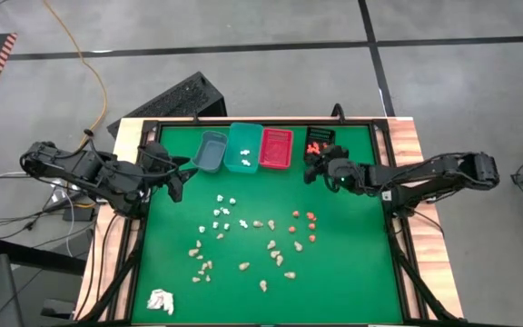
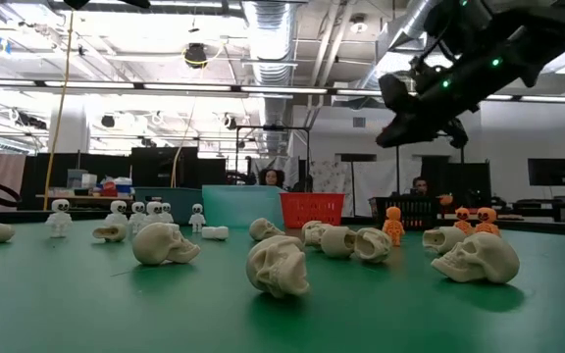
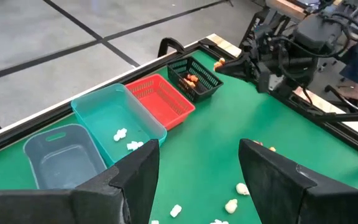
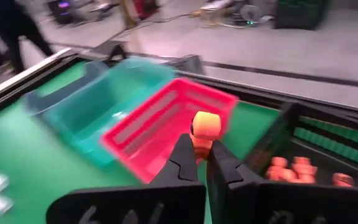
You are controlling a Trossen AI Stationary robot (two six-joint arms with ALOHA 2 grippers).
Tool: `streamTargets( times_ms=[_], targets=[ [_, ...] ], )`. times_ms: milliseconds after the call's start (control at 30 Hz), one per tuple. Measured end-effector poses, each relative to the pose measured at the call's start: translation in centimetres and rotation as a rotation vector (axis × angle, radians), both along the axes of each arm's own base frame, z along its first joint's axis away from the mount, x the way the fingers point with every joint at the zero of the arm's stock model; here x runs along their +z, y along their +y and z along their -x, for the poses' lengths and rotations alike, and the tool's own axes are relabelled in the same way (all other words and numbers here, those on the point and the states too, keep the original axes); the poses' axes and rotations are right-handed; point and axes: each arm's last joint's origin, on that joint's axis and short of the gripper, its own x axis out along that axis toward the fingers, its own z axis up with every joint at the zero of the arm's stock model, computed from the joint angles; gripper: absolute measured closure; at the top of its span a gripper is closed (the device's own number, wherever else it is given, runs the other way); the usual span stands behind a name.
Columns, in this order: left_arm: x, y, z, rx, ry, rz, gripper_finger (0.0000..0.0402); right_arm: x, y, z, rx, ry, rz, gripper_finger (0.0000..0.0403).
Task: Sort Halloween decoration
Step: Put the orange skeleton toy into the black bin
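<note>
Tiny white pieces [image 1: 223, 211], beige skulls [image 1: 272, 251] and orange pieces [image 1: 305, 222] lie scattered on the green table [image 1: 352, 272]. At the far edge stand a grey bin [image 1: 211, 152], a teal bin [image 1: 243, 145] holding white pieces, a red bin [image 1: 276, 147] and a black bin [image 1: 320, 140] holding orange pieces. My right gripper [image 1: 316, 170] is beside the black bin, above the table, shut on an orange figure [image 4: 205, 126]. My left gripper [image 3: 197, 180] is open and empty, near the grey bin at the table's left. My right gripper pinches the orange figure's body [image 4: 202, 144] between its two fingertips [image 4: 184, 157], just below the round head. The head sticks out beyond the fingertips. The figure is lifted clear of the table; it also shows in the left wrist view [image 3: 219, 62].
A white papery wad [image 1: 160, 302] lies at the near left corner. A raised black frame [image 1: 398, 245] rims the table. In the low view, skulls [image 2: 278, 265] lie close to the near edge and people stand in the room behind.
</note>
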Motion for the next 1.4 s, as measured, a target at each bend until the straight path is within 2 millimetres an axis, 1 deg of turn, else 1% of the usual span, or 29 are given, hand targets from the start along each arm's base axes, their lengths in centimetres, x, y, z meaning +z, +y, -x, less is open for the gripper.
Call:
streamTargets(
  times_ms=[233, 533, 600, 767, 900, 1067, 1200, 1400],
  targets=[
    [0.0, 0.1, 0.0, 0.020, -0.004, -0.010, 0.0191, -0.8, -2.4, 1.1, -0.156, 0.032, -0.067, 0.0396],
    [0.0, 0.1, 0.0, 0.023, -0.004, -0.012, 0.0191, -2.1, -3.8, 2.4, -0.239, 0.138, -0.140, 0.0396],
    [0.0, 0.1, 0.0, 0.024, -0.004, -0.012, 0.0191, -2.6, -4.1, 2.4, -0.241, 0.160, -0.167, 0.0396],
    [0.0, 0.1, 0.0, 0.023, -0.005, -0.011, 0.0191, -3.8, -4.5, 2.0, -0.184, 0.204, -0.246, 0.0396],
    [0.0, 0.1, 0.0, 0.023, -0.005, -0.011, 0.0191, -4.8, -4.6, 1.7, -0.166, 0.239, -0.278, 0.0395],
    [0.0, 0.1, 0.0, 0.023, -0.005, -0.011, 0.0191, -5.2, -4.6, 1.5, -0.152, 0.245, -0.291, 0.0393],
    [0.0, 0.1, 0.0, 0.023, -0.004, -0.011, 0.0191, -5.0, -4.7, 1.4, -0.151, 0.232, -0.286, 0.0374],
    [0.0, 0.1, 0.0, 0.023, -0.005, -0.011, 0.0191, -4.5, -4.7, 1.2, -0.119, 0.210, -0.259, 0.0313]
  ],
)
